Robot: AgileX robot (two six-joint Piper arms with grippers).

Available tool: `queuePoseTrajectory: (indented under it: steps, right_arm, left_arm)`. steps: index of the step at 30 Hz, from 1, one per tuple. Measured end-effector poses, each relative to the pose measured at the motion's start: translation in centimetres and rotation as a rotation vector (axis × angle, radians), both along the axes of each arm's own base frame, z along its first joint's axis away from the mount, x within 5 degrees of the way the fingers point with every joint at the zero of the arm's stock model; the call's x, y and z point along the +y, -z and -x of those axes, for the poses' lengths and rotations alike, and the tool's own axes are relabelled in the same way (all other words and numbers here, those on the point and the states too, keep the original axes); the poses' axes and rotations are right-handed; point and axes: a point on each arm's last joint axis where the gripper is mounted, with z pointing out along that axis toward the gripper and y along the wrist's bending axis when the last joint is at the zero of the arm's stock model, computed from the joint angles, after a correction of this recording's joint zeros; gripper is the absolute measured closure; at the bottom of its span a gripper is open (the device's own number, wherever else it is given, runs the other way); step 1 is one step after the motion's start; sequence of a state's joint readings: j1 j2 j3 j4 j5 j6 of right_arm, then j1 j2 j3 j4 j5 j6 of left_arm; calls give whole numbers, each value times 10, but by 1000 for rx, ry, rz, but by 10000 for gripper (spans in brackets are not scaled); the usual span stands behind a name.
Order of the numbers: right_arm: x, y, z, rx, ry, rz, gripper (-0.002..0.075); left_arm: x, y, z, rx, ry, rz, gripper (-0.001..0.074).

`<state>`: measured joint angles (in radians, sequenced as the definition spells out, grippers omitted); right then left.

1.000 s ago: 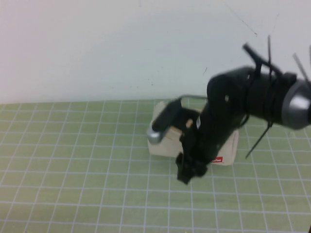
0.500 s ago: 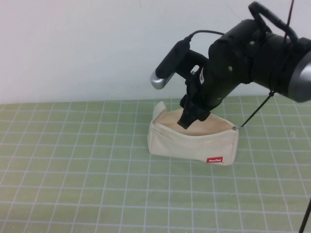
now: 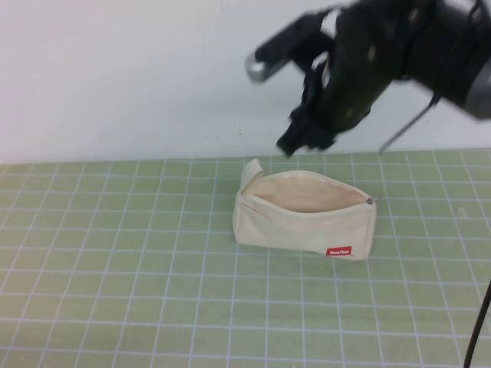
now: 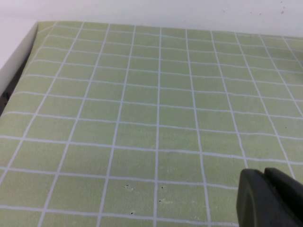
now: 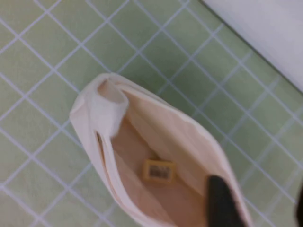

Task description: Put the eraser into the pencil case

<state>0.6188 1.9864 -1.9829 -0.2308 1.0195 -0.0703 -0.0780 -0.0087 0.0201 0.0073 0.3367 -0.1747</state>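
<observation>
The cream-white pencil case [image 3: 295, 228] lies on the green mat with its mouth open upward, a red tag [image 3: 338, 251] at its lower right corner and the zipper pull [image 3: 372, 201] at its right end. The eraser [image 5: 158, 171], tan with a barcode label, lies inside the pencil case [image 5: 137, 156]; the high view does not show it. My right gripper [image 3: 303, 142] hangs open and empty well above the mouth; in the right wrist view [image 5: 259, 208] one finger [image 5: 220, 203] shows over the case. My left gripper [image 4: 272, 198] is shut and empty above bare mat, outside the high view.
A green grid mat [image 3: 123, 253] covers the table, with a white wall [image 3: 115, 77] behind it. The mat's edge [image 4: 19, 66] shows in the left wrist view. A thin black cable [image 3: 479, 330] crosses the lower right corner.
My right gripper has lifted from in front of the pencil case's mouth and risen well above it. The pencil case stays open in place.
</observation>
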Motion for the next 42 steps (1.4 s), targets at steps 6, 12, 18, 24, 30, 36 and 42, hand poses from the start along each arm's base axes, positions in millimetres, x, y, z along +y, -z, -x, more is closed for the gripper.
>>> queuePoseTrajectory:
  steps: [6, 12, 18, 24, 30, 36, 42]
  right_arm:
    - [-13, -63, 27, -84, -79, 71, 693]
    - [-19, -128, 99, -282, -224, 145, 723]
    - [-26, -138, 184, -298, -434, 109, 726]
    - [-66, -109, 243, -304, -559, 0, 726]
    - [-118, -80, 281, -305, -503, -210, 727]
    - [-143, -41, 299, -221, -493, -216, 727]
    - [-156, 2, 302, -175, -529, -49, 727]
  left_arm:
    - [0, 0, 0, 0, 0, 0, 736]
    - [0, 0, 0, 0, 0, 0, 736]
    - [0, 0, 0, 0, 0, 0, 736]
    - [0, 0, 0, 0, 0, 0, 736]
    - [0, 0, 0, 0, 0, 0, 736]
    - [0, 0, 0, 0, 0, 0, 736]
    - [0, 0, 0, 0, 0, 0, 736]
